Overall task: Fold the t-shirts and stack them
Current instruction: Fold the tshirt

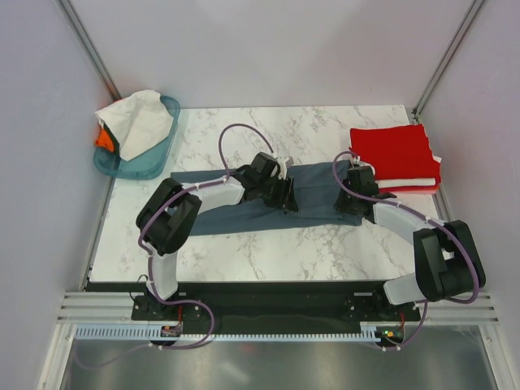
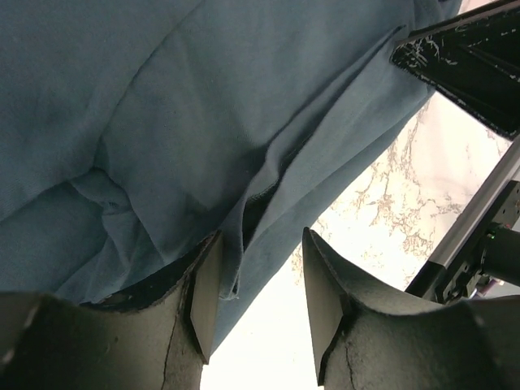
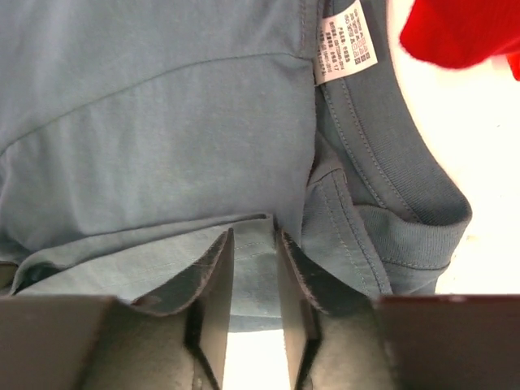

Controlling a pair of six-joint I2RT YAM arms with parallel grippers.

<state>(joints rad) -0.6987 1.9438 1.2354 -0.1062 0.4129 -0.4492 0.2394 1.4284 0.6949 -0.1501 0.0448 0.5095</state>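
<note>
- Broadly, a wide band of the marble table (image 1: pixel 284 252) shows along the near edge, in front of the slate blue-grey t-shirt (image 1: pixel 313 191). Another wide band shows behind it.
- A teal basket (image 1: pixel 150 166) sits at the far left corner, at the table's edge. It holds a crumpled white t-shirt (image 1: pixel 134 122) and an orange t-shirt (image 1: pixel 103 140).
- The red t-shirts (image 1: pixel 392 150) lie folded with a folded white shirt (image 1: pixel 413 184) between them, close to the right edge and just beside the blue-grey shirt's end.
- The blue-grey shirt lies mid-table as 1 long strip with its long axis left to right. Its collar (image 3: pixel 406 187) (care label (image 3: pixel 345 41) showing) points right, toward the red stack.
- The left gripper (image 1: pixel 280 195) is over the strip's middle, jaws apart. A cloth edge rests against 1 finger (image 2: pixel 207 292).
- The right gripper (image 1: pixel 349 201) is at the collar end, its 2 fingers nearly together. I cannot tell whether they pinch the cloth.
</note>
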